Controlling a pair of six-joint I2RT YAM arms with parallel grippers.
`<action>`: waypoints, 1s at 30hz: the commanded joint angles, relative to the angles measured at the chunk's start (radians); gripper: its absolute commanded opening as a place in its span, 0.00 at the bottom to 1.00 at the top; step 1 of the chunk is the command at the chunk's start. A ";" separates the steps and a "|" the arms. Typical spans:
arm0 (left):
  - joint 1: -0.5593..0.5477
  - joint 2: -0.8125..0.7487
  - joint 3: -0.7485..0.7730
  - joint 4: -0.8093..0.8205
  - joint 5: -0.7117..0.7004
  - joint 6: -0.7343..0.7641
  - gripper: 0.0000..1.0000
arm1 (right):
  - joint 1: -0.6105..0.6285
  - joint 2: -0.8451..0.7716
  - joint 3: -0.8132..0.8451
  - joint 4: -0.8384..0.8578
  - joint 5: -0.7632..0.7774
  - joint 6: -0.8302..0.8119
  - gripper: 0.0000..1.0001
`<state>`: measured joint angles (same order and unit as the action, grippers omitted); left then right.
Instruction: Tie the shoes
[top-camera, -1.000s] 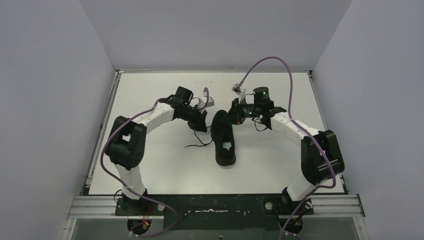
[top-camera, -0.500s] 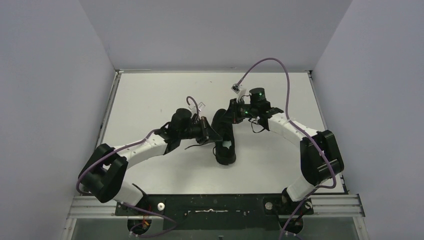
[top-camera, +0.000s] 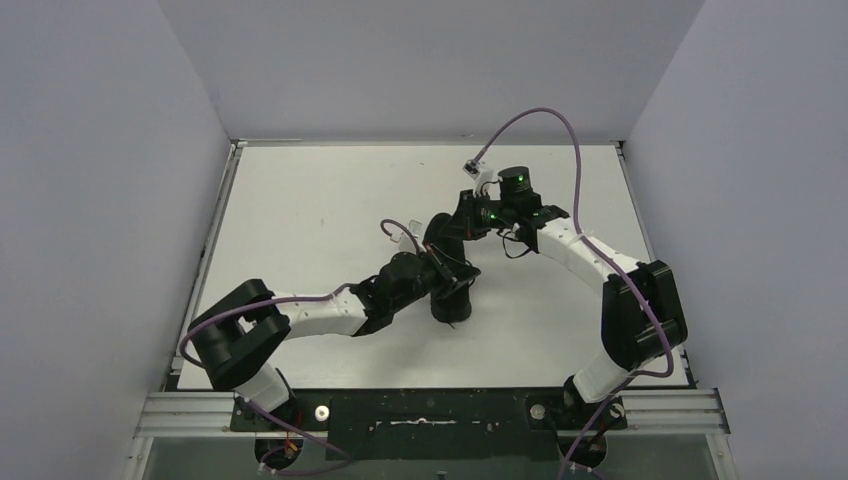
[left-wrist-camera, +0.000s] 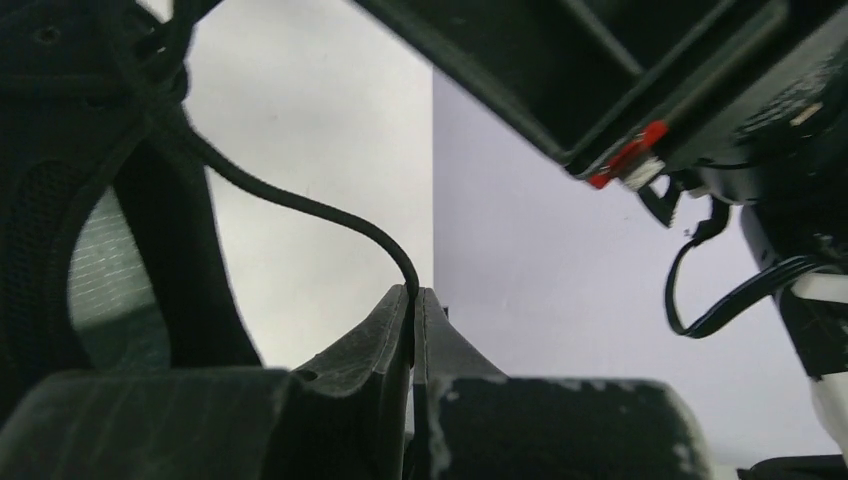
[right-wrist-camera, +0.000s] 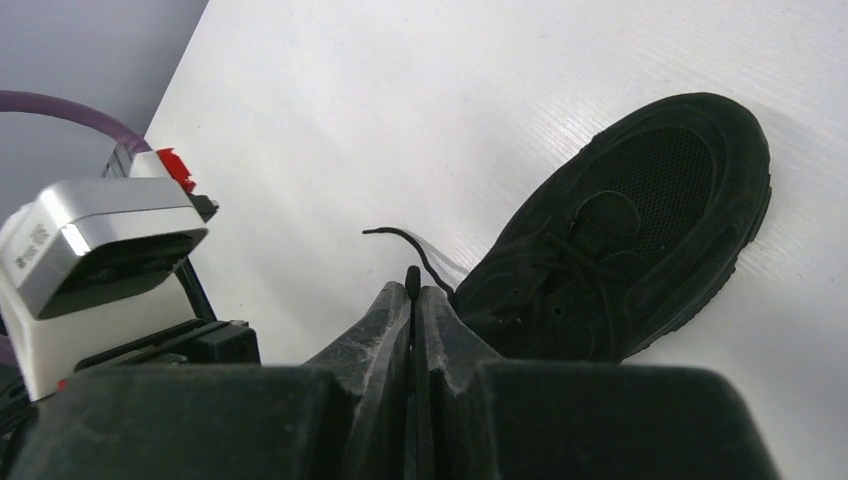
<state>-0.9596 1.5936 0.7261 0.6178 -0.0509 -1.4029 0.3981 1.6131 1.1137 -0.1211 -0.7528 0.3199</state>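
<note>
At the middle of the table (top-camera: 300, 200): one black sneaker (right-wrist-camera: 640, 220), left gripper (left-wrist-camera: 413, 305) and right gripper (right-wrist-camera: 412, 298) each clamped on a thin lace (left-wrist-camera: 300, 205); best drawn apart evenly, tension kept, neither end let slip.

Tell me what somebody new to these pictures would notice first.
A single black sneaker lies in the middle of the white table. The left end effector is shut on a thin black lace that leads up to the shoe. The right end effector is closed too, right beside the sneaker's laced front.
</note>
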 joint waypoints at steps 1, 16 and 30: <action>-0.019 -0.008 0.073 0.123 -0.193 -0.009 0.00 | -0.008 0.011 0.087 0.024 -0.031 -0.007 0.00; -0.100 -0.289 -0.110 -0.127 -0.244 -0.169 0.00 | 0.028 0.020 0.158 -0.133 -0.041 -0.119 0.00; -0.110 0.056 0.035 0.259 -0.266 0.001 0.00 | 0.048 0.033 0.200 -0.238 0.044 -0.173 0.00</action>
<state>-1.0344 1.6104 0.6853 0.6968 -0.2302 -1.4712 0.4538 1.6558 1.2388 -0.3367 -0.7471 0.1864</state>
